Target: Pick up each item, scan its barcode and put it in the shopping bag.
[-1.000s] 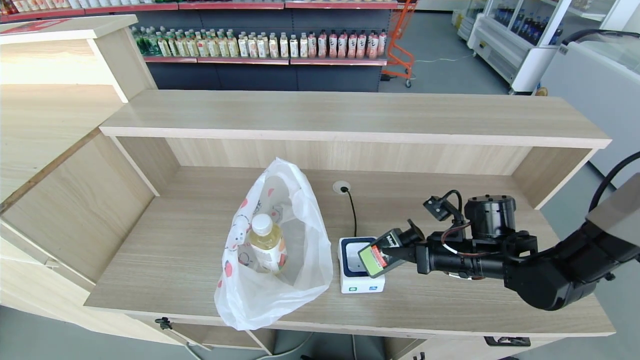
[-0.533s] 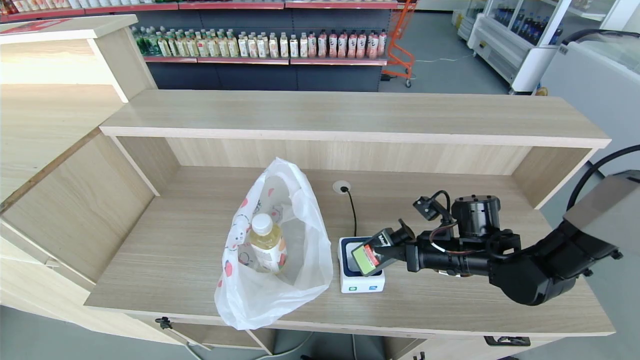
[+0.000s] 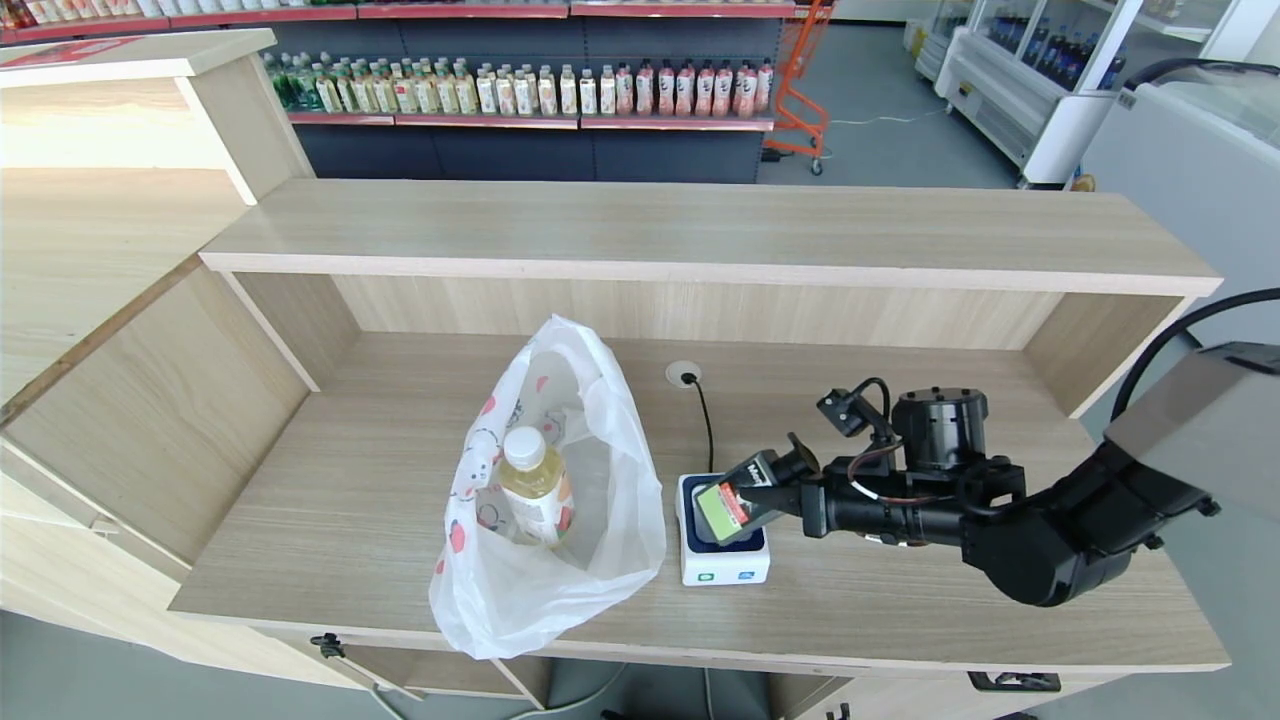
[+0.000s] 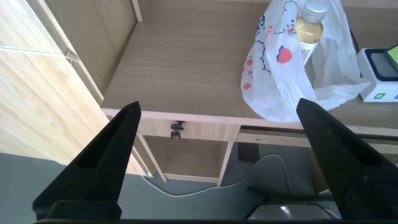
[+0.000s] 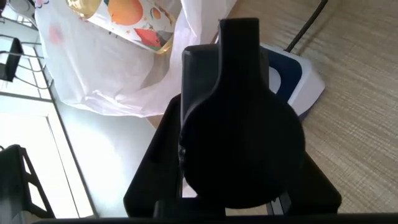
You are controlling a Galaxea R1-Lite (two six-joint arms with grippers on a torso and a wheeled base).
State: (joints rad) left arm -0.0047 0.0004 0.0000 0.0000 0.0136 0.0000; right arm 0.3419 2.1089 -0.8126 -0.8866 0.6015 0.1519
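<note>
A small green, red and black pump bottle is held just above the white scanner (image 3: 722, 560), with my right gripper (image 3: 768, 488) shut on it and reaching in from the right. The scanner's blue top (image 5: 292, 73) lies partly hidden behind the pump bottle's black top in the right wrist view. Left of the scanner stands the open white shopping bag (image 3: 560, 560) with a yellow drink bottle (image 3: 532, 485) upright inside. My left gripper (image 4: 221, 162) hangs open with nothing in it, off the counter's front left edge, and from there the bag (image 4: 280, 81) and the bottle (image 4: 309, 28) are in sight.
A black cable (image 3: 703, 420) runs from the scanner to a grommet (image 3: 684, 375) at the back of the wooden counter (image 3: 350, 500). A raised shelf (image 3: 700, 235) and side walls close in the counter. Bare wood lies left of the bag and right of the scanner.
My right arm has moved left, carrying the pump bottle from the scanner's right edge to directly over its top. The bag, drink bottle and scanner have not moved.
</note>
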